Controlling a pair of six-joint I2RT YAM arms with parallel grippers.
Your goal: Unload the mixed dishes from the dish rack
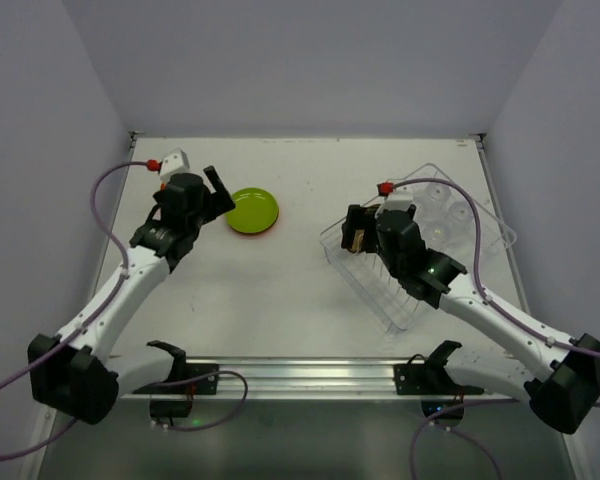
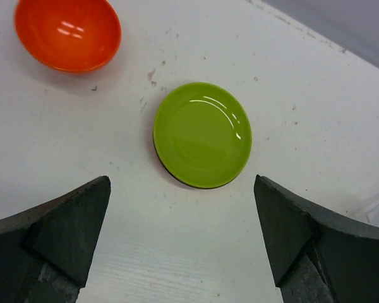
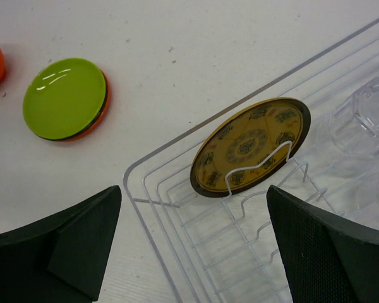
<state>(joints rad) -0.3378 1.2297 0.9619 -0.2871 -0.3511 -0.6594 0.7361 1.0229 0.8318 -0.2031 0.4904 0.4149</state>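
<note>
Left gripper spread, empty, over lime green plate, stacked on orange plate well left of dish rack | right gripper spread, empty, above brown-yellow plate leaning between dividers at rack's left corner | clear cups deeper in rack | risk: fingers snag divider wire, or glossy rim slips, dragging the light rack.

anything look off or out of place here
Nothing spilled or broken. The rack sits skewed to the table, and the green plate lies slightly off-centre on an orange plate, whose rim shows on one side.
</note>
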